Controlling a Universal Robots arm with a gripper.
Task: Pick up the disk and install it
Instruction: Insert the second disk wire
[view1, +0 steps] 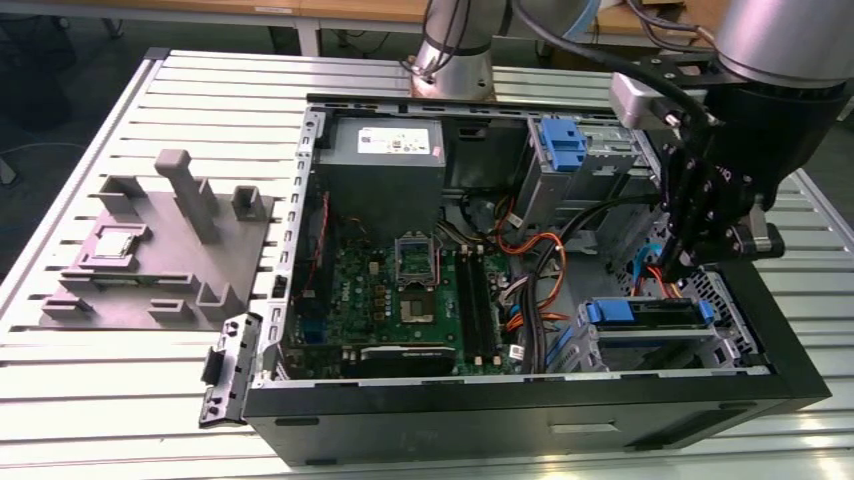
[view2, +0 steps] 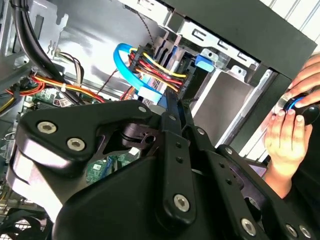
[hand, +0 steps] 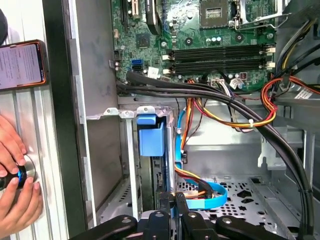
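Tool (view1: 683, 262) hung low over the drive cage at the exterior view's right, the disk (view1: 650, 313) standing in its bay just below; judged best to press straight down, clear of the cables. In the second wrist view the tool (view2: 172, 107) had fingers pressed together beside the blue cable (view2: 125, 64). The first wrist view added the disk's blue bracket (hand: 150, 137) seated in the cage and a person's hand (hand: 14, 187) on the surface.
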